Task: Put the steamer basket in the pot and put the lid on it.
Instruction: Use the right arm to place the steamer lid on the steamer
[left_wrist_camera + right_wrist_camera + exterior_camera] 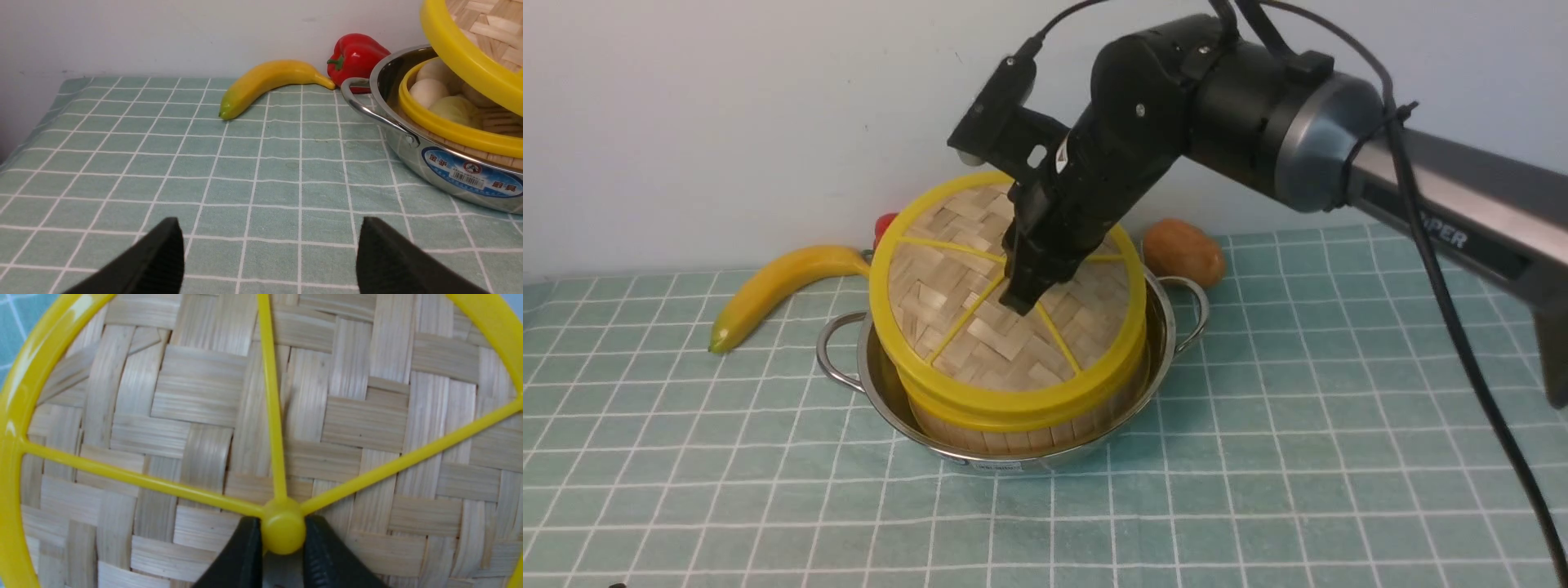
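Steamer basket, round slatted bamboo with a yellow rim [441, 127], is sitting inside the wide shiny steel pot [470, 177]. We are holding our left claw [269, 222] apart and empty over the green checked tabletop [163, 163]. Our right claw [282, 533] is clamping the hub of the flat woven yellow-rimmed lid [964, 286], which is tilting above the basket, not yet seated.

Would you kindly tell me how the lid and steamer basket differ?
The lid is flat, woven and spoked; the steamer basket is deeper and slatted. The lid is tilted, gripped by the right claw; the basket sits in the pot holding buns. Both are round, yellow-rimmed bamboo.
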